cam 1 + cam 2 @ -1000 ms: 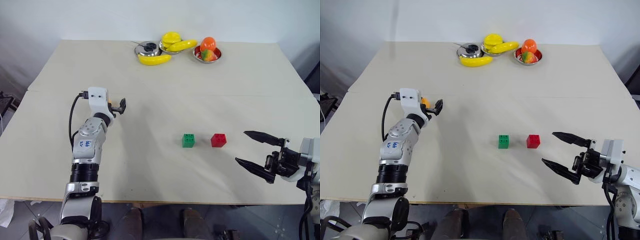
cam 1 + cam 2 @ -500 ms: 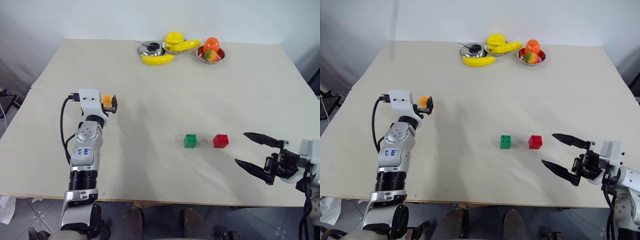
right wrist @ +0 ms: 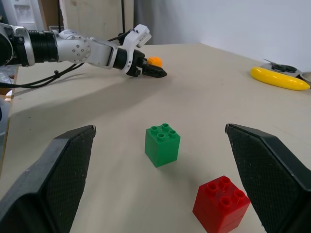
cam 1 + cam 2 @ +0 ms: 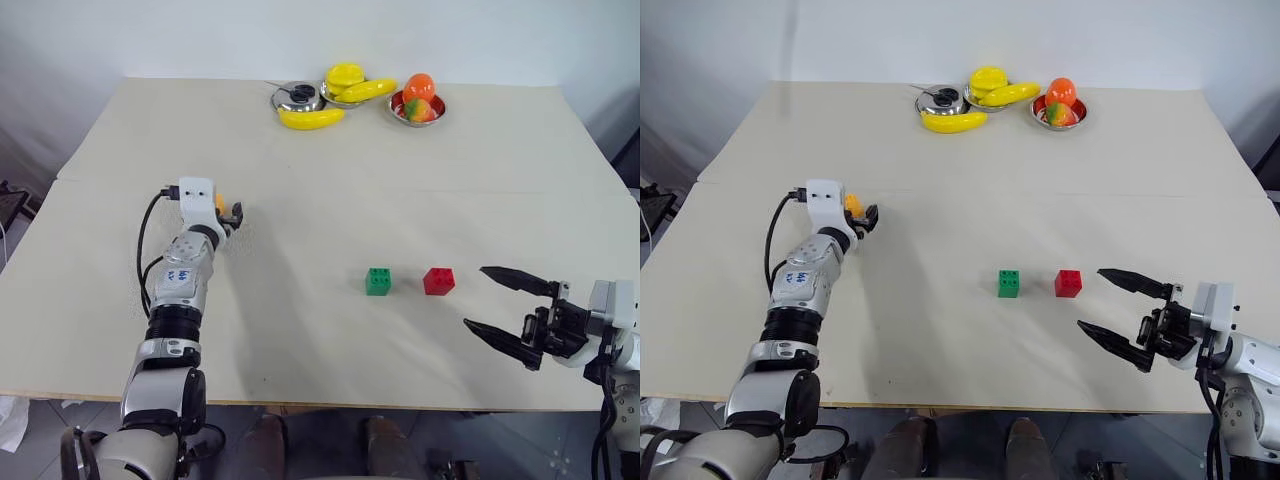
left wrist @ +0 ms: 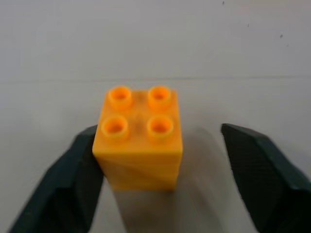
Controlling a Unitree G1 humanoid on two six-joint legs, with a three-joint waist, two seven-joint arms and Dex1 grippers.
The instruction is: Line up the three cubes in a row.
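Head camera first: the table [image 4: 330,160] has the green cube [image 4: 379,281] and the red cube [image 4: 438,280] sitting side by side near the middle, close but not touching, studs up. Way over on the robot's left, the left gripper [image 4: 231,213] is stretched out low over the tabletop with the orange cube [image 4: 851,205] right at its tips, well apart from the other two. The right gripper [image 4: 1118,309] hangs near the front edge on the right, just beside the red cube, its two black fingers spread wide with nothing in them. At the far edge there are metal bowls [image 4: 296,97] with fruit and a banana [image 4: 310,119].

Left wrist view: the orange cube [image 5: 139,139] sits upright on the table between the fingers [image 5: 73,184]. One finger is right against its side, the other stands off with a clear gap, so the claw is part open and not clamped.

Right wrist view: green cube [image 3: 162,144] and red cube [image 3: 221,203] sit ahead between the wide-apart fingers [image 3: 53,179], the red one nearer. The left gripper [image 3: 154,72] shows farther off, next to the orange cube [image 3: 155,61].
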